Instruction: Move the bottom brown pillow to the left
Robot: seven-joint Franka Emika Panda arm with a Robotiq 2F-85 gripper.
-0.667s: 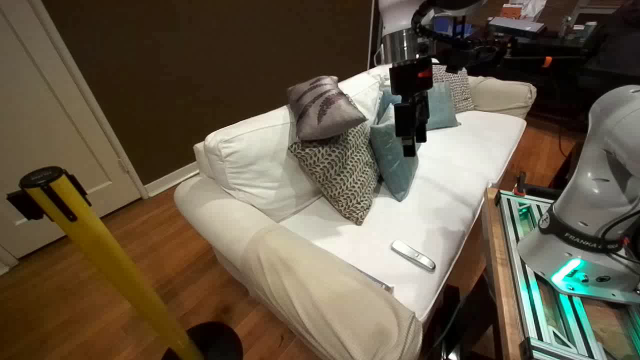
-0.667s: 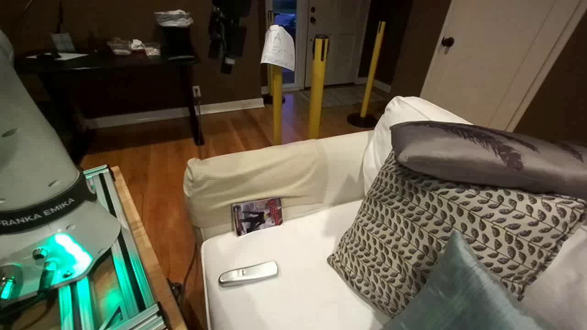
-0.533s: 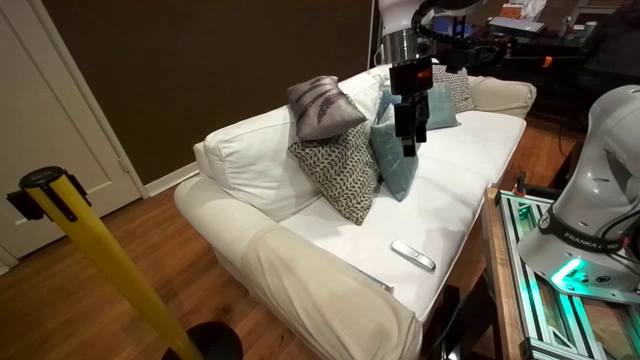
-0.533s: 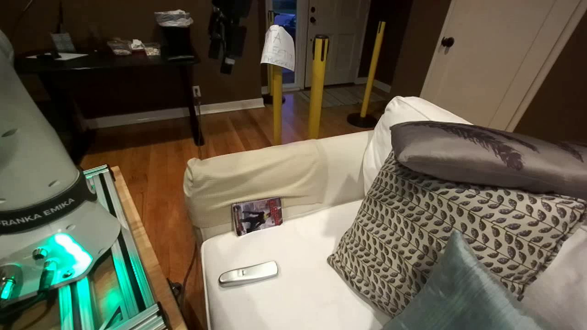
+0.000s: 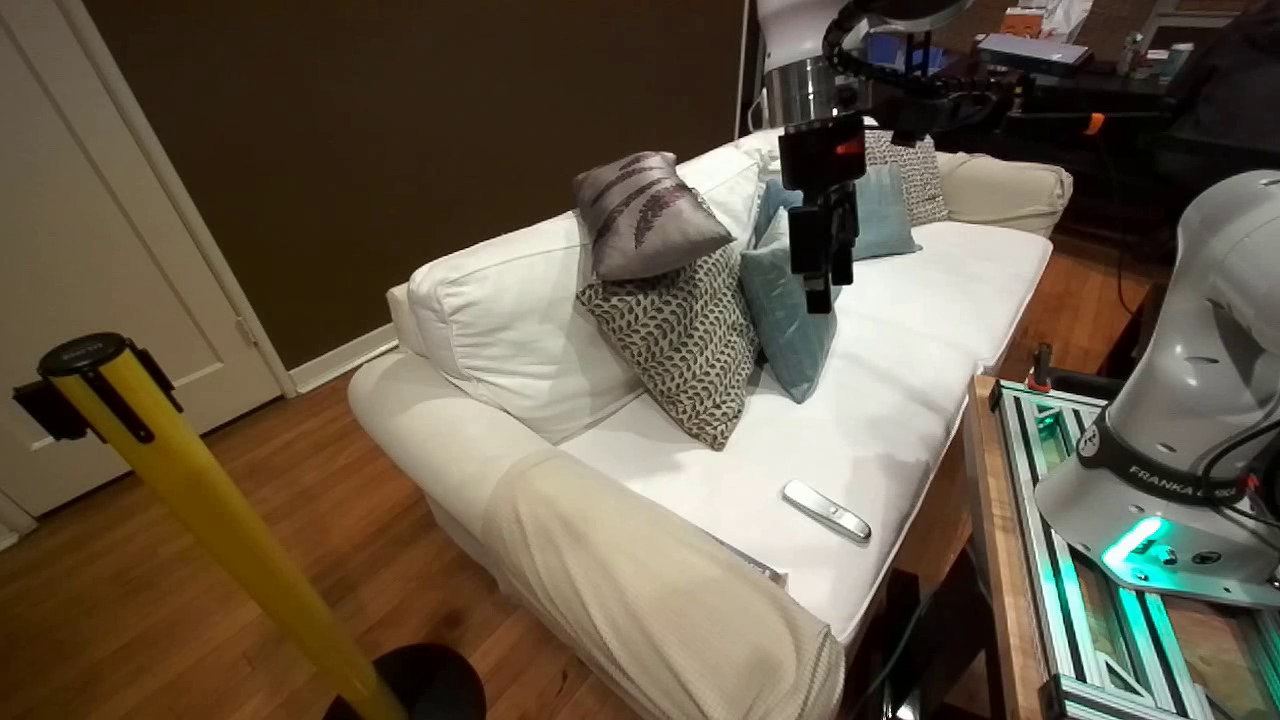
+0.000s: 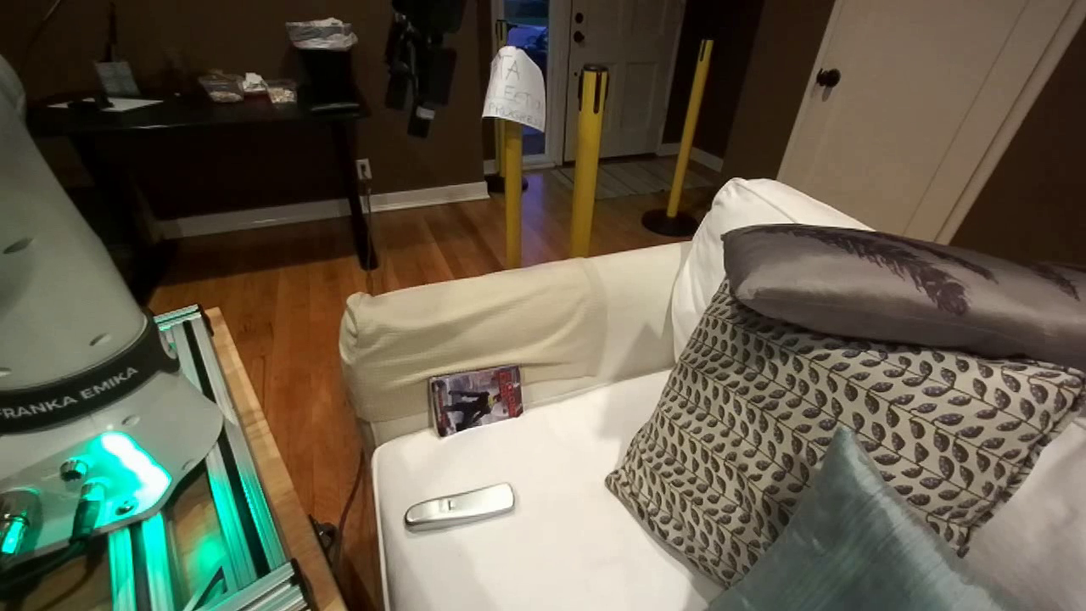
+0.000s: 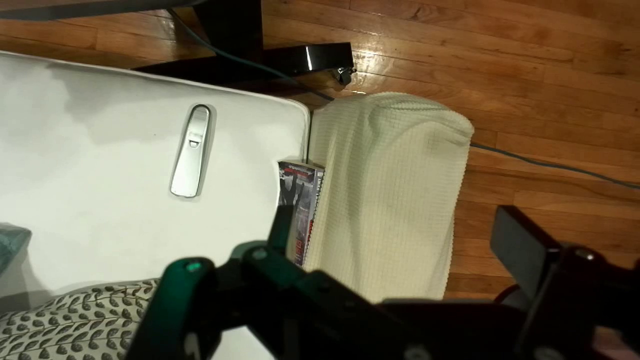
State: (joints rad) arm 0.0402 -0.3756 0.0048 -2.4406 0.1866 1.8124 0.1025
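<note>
The bottom brown pillow, with a brown-and-white leaf pattern [image 5: 690, 340], leans on the sofa's back cushion in both exterior views [image 6: 789, 407]. Part of it shows at the lower left of the wrist view [image 7: 75, 322]. A shiny grey-brown pillow with dark feather marks [image 5: 645, 220] rests on its top edge and hides that part [image 6: 882, 280]. A teal pillow [image 5: 785, 315] overlaps its side [image 6: 848, 543]. My gripper [image 5: 828, 290] hangs above the sofa, in front of the teal pillow in an exterior view. In the wrist view its fingers are wide open with nothing between them [image 7: 395, 235].
A silver remote-like object [image 5: 827, 511] lies on the white sofa seat. A DVD-like case [image 6: 475, 399] leans against the sofa arm [image 6: 509, 314]. More teal and patterned pillows [image 5: 905, 175] stand farther along. A yellow post [image 5: 210, 510] stands on the floor beside the sofa.
</note>
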